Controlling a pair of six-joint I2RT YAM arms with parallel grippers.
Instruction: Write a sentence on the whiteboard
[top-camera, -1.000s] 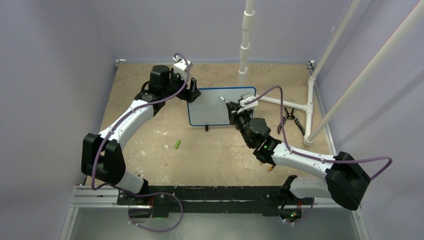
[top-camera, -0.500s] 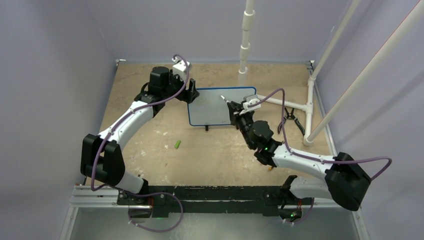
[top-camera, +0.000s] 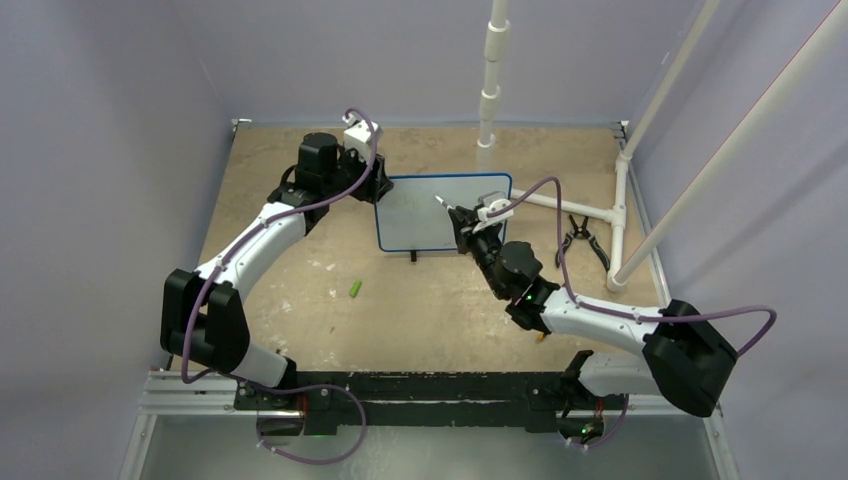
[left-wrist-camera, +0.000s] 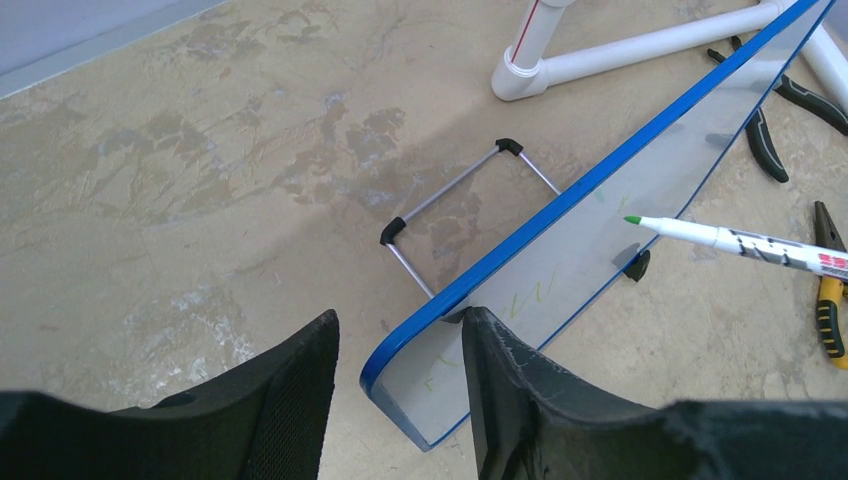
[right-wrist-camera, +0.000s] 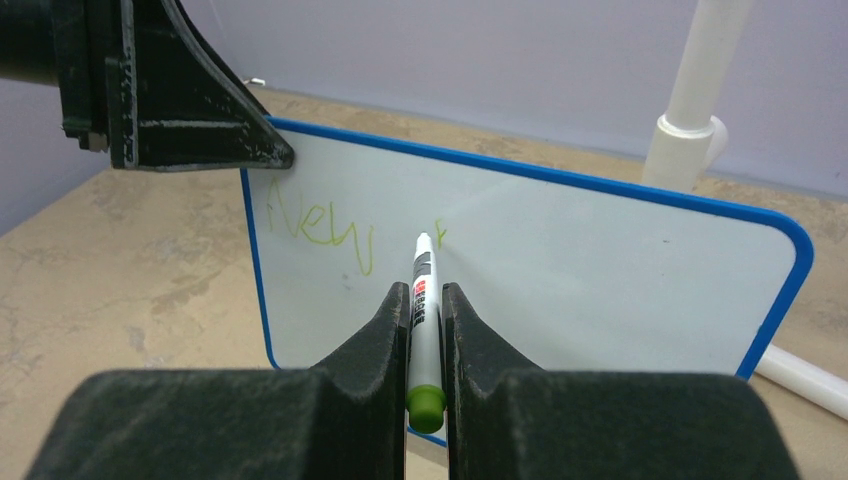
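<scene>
The whiteboard (top-camera: 425, 225) stands propped at the far middle of the tabletop (top-camera: 420, 305), its face turned toward the arms. The left hand (left-wrist-camera: 400, 325) sits half open astride the board's upper left corner, one finger at the face, apparently to steady it for writing. The right hand (right-wrist-camera: 425, 292), closed tight on a green marker (left-wrist-camera: 740, 240), aims the tip just right of the green "New" that opens the sentence (right-wrist-camera: 315, 225). Whether the tip touches is unclear.
</scene>
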